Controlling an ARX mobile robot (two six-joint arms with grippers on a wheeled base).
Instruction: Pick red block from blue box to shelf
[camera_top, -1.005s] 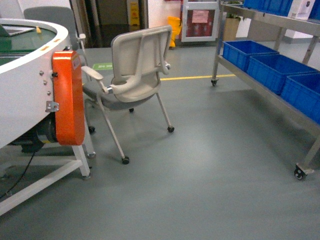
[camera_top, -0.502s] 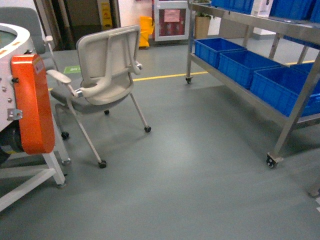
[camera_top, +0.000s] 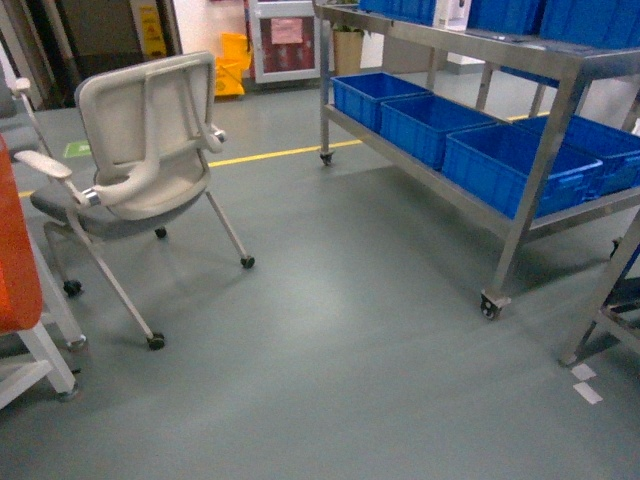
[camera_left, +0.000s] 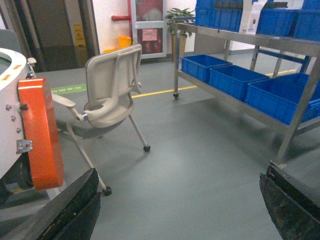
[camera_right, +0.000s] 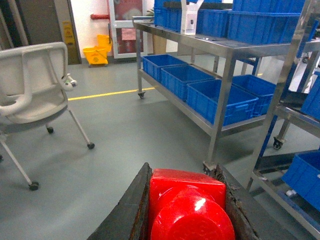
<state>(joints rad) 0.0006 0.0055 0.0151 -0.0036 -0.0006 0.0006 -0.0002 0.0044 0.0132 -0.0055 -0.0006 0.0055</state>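
Right tool (camera_right: 187, 210): closed on the red block (camera_right: 189, 207), stud facing the camera. Left tool (camera_left: 180, 210): fingers (camera_left: 70, 210) spread wide, nothing between them. Steel shelf (camera_top: 520, 50) with blue crates (camera_top: 505, 165) stands ahead-right.

Even, bright indoor light; soft shadows, slight softness, glare on red block (camera_right: 192, 205).
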